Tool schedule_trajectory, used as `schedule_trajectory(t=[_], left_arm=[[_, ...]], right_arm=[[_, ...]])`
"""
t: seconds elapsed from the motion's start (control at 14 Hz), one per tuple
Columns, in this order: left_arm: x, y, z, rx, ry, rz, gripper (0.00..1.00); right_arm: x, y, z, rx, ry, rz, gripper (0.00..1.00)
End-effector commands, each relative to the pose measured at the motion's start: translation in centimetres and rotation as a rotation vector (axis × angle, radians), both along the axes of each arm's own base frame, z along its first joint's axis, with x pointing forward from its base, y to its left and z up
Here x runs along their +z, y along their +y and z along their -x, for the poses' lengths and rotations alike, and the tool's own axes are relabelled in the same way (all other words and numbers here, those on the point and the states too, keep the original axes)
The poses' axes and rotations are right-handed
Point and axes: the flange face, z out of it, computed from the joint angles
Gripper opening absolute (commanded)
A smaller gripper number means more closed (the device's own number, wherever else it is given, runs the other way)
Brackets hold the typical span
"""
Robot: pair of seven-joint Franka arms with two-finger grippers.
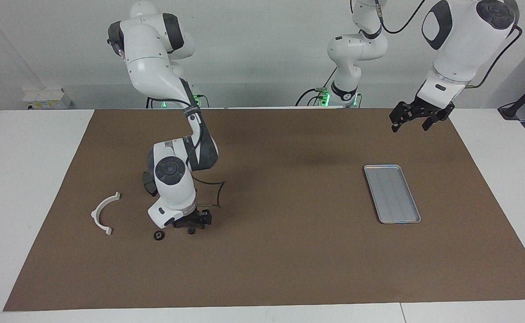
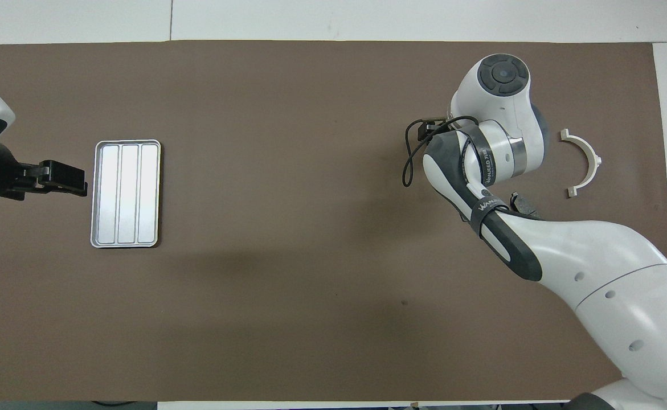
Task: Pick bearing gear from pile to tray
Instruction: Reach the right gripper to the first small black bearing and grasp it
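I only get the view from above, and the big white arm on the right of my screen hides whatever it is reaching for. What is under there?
Observer: In the facing view, the right pincer is down low over a small black round piece that lies on the brown mat.
Visitor: Is that the only little piece hiding under the arm?
Observer: No. A second, slightly larger black round piece lies on the mat beside the first, toward the white half-ring bracket, and nothing is touching it.
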Motion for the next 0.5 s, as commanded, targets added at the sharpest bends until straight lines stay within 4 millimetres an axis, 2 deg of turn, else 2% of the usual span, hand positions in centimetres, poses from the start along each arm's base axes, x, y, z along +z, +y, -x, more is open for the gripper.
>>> schedule_trajectory(t=[0.0, 0.29, 0.43], left_arm=[[0.3, 0.0, 0.0, -0.013, -0.006, -0.006, 1.00], [0.3, 0.0, 0.0, -0.011, -0.008, -0.006, 1.00], [0.3, -0.1, 0.2, -0.013, 0.000, -0.007, 1.00]], right_arm=[[0.4, -0.2, -0.9, -0.023, -0.011, 0.010, 1.00], [0.4, -0.2, -1.6, -0.128, -0.035, -0.023, 0.99], [0.6, 0.9, -1.3, -0.163, -0.023, -0.069, 0.99]])
